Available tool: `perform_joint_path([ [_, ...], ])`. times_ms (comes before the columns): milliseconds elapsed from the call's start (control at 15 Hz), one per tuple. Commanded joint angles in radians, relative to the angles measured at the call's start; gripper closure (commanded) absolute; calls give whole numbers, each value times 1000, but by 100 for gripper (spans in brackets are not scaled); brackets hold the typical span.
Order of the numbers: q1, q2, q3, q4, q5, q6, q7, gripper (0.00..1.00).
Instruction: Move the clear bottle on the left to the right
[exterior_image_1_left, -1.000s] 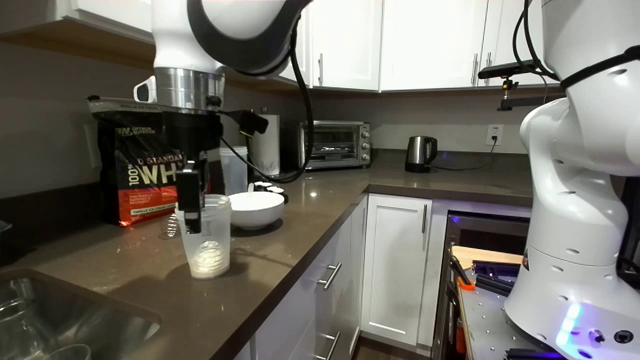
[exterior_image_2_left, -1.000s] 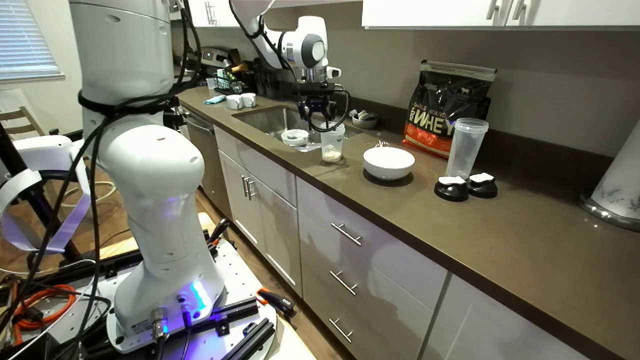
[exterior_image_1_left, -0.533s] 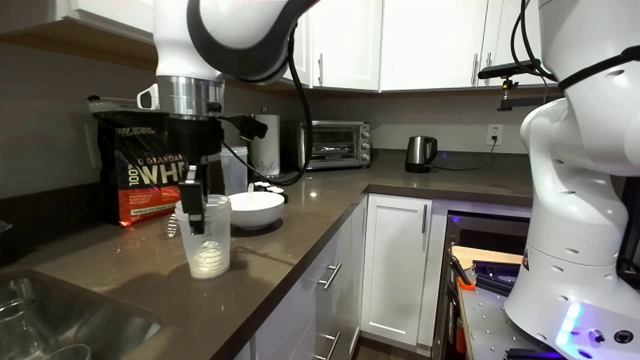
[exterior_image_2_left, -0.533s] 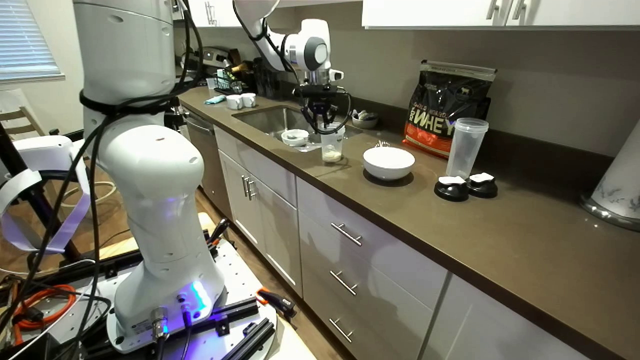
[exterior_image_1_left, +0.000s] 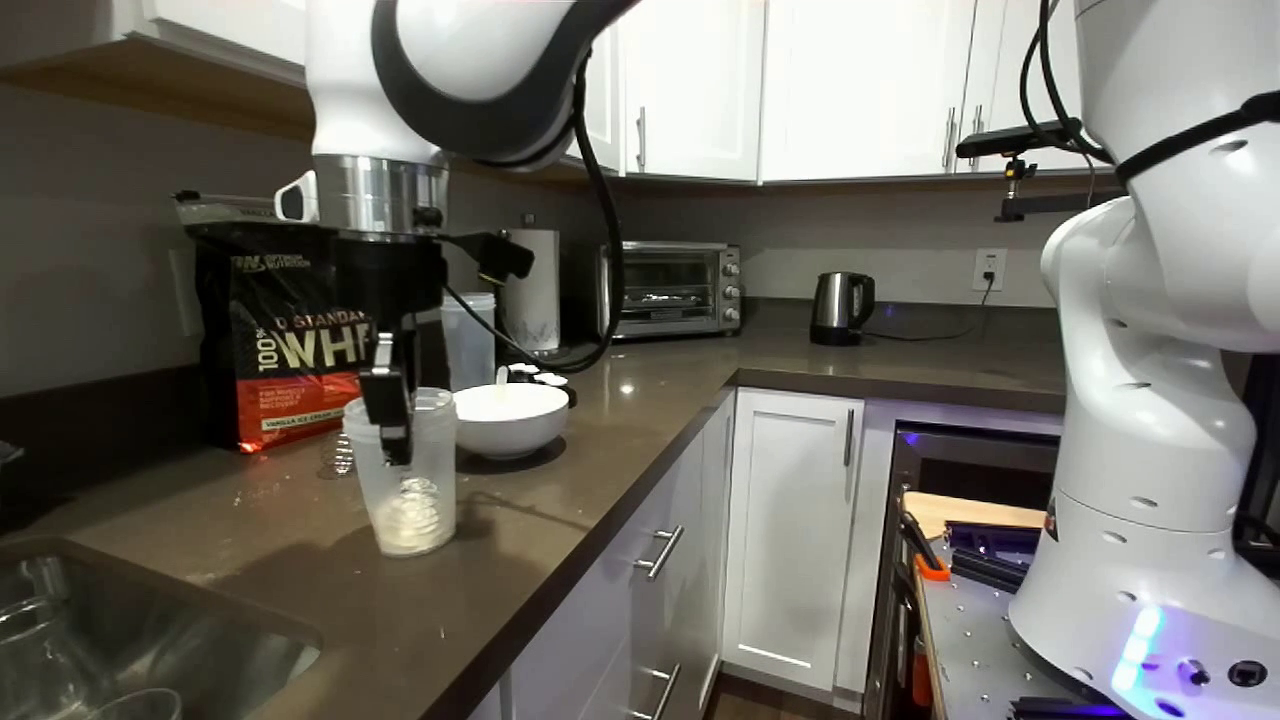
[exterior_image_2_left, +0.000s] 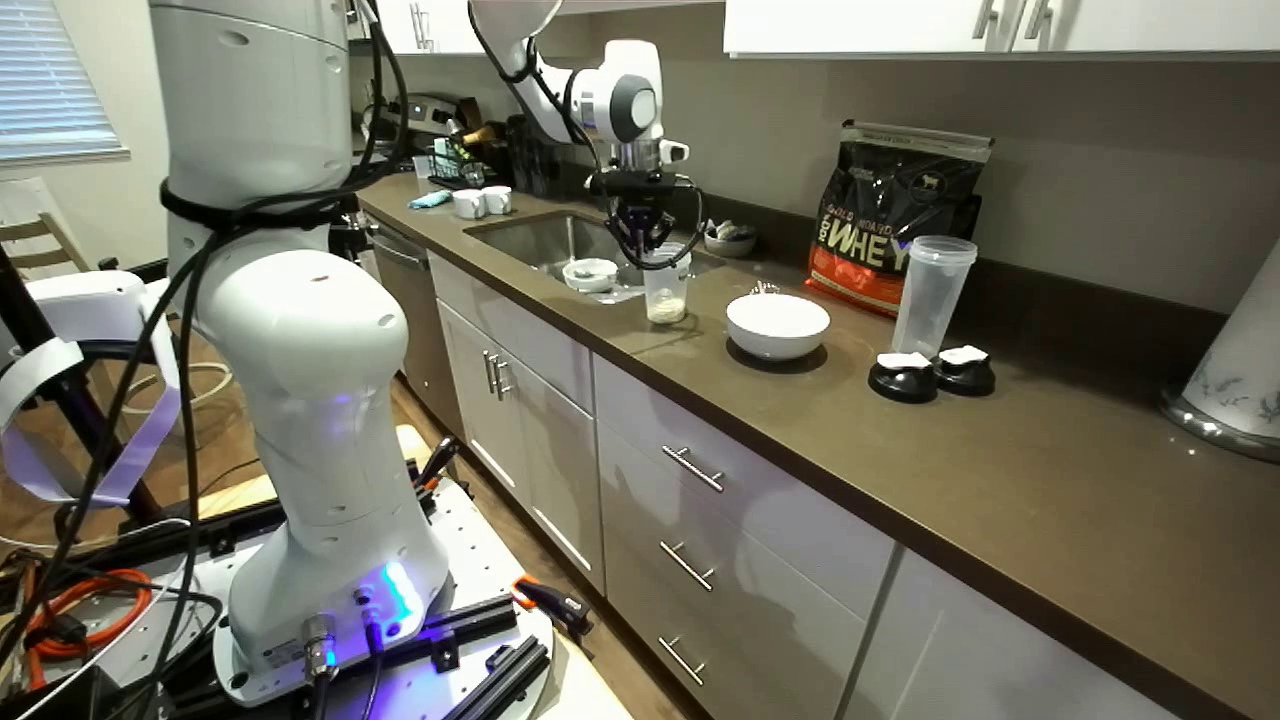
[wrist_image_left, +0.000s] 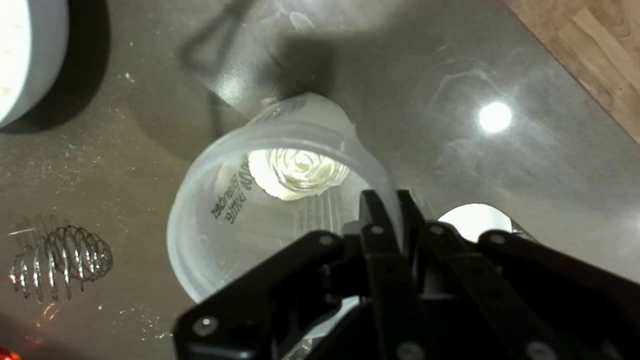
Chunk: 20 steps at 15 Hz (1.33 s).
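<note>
The arm (exterior_image_2_left: 300, 330) reaches out, wrist (exterior_image_1_left: 380, 195) upright, its jaws pointing down and pinched nearly together.

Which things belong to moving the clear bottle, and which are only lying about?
For the job:
translucent cylindrical plastic bottle
black two-finger gripper, pinching its rim

Lying about:
round white bowl
black-and-red whey bag
silver wire ball
tall translucent plastic cup

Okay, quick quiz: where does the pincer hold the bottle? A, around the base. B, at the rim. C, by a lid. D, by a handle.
B: in the wrist view, the pincer straddles the wall of the bottle right at its open top.
</note>
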Motion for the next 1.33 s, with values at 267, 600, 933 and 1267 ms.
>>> perform_joint_path([
  [267,-30,-131,-6,-28,-3,-101,-31,98],
  [600,-62,-228,-42,-35,-7,-154,-24,98],
  [933,-112,-298,-102,-28,-33,-175,-6,98],
  [1267,-172,-330,-165,-33,-76,-168,17,98],
])
